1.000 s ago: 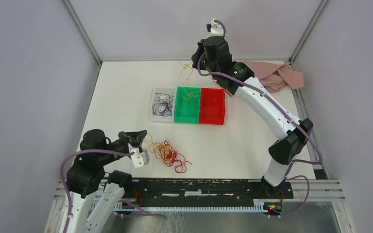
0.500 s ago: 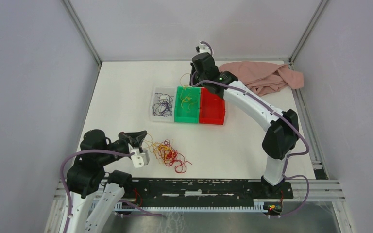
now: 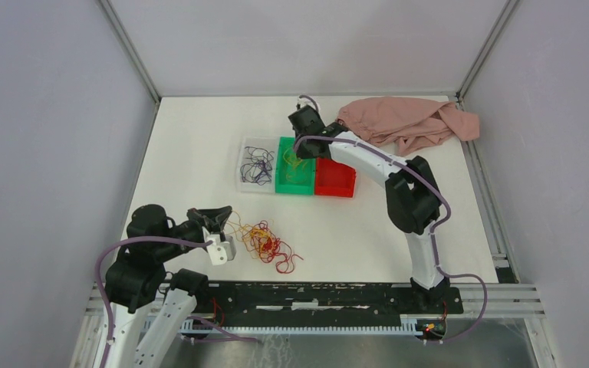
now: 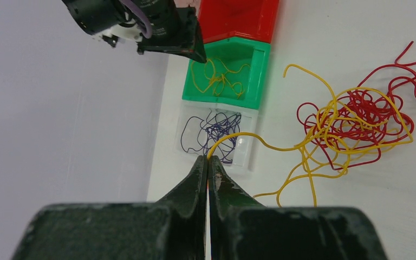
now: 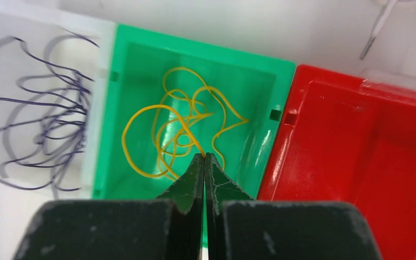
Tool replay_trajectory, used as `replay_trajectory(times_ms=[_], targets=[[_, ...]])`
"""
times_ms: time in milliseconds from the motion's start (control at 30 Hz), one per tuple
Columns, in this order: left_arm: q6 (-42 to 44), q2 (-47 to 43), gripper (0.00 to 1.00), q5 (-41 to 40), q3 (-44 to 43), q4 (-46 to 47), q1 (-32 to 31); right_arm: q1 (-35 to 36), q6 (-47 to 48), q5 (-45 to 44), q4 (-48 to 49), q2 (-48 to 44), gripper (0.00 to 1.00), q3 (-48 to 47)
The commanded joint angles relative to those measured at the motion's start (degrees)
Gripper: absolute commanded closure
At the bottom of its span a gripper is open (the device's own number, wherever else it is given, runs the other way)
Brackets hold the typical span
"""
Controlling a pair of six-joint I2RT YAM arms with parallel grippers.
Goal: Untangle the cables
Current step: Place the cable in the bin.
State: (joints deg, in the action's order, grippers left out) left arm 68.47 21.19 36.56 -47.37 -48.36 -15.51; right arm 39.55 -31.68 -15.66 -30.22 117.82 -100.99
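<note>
**Operator:** What has moved since the earlier top view?

**Technician:** The right arm [image 3: 368, 157] has folded down from its raised pose. Its wrist now sits low over the green bin [image 3: 294, 186]. The yellow cable [image 5: 176, 138] that hung in the air beneath it now lies looped inside that bin. The left arm, the bins and the tangle [image 4: 357, 124] have not shifted.

**Operator:** Pincer state and cable location?

**Technician:** On the right gripper [image 5: 204, 158] the fingers are pressed together and the yellow cable's end runs into the tips. I judge it clamped on that cable. On the left gripper [image 4: 208, 165] the fingers are also together, pinching a second yellow strand [image 4: 237, 134]. That strand leads into the red-and-yellow tangle, which lies on the table [image 3: 199, 146] just beside the gripper. Dark strands [image 5: 54, 127] lie in the clear bin [image 3: 244, 186].

**Operator:** Failure modes, largest first?

**Technician:**
1. If the right arm lifts before the fingers part, the deposited cable would be dragged back out. It could also snag the rim and shift the row of bins.
2. A pull by the left gripper may move the whole tangle and tighten its crossings. The red loops are threaded through the yellow ones, so the strand may not come free.
3. On release, the springy yellow loops could flop over the wall into the clear bin or the red bin [image 5: 357, 146], mixing colours.

**Operator:** Markings?

**Technician:** None can be read. No brand, label or lettering shows on the arms, the bins or the pink cloth [image 3: 406, 123].
</note>
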Motion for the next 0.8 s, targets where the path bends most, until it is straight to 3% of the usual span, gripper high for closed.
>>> replay_trajectory(times_ms=[0,500,767], targets=[[4.2,-0.28,0.97,0.62,-0.01,0.39,0.08,0.89,2.12,-2.07,-2.04,3.0,1.0,-3.97],[5.58,0.32,0.97,-0.25,0.58,0.37,0.13,2.3,4.44,-0.93,-4.15,13.87,0.99,-14.01],[6.53,0.87,0.97,0.35,0.99,0.38,0.13,2.4,5.75,-0.94,-2.76,8.02,0.76,-9.86]])
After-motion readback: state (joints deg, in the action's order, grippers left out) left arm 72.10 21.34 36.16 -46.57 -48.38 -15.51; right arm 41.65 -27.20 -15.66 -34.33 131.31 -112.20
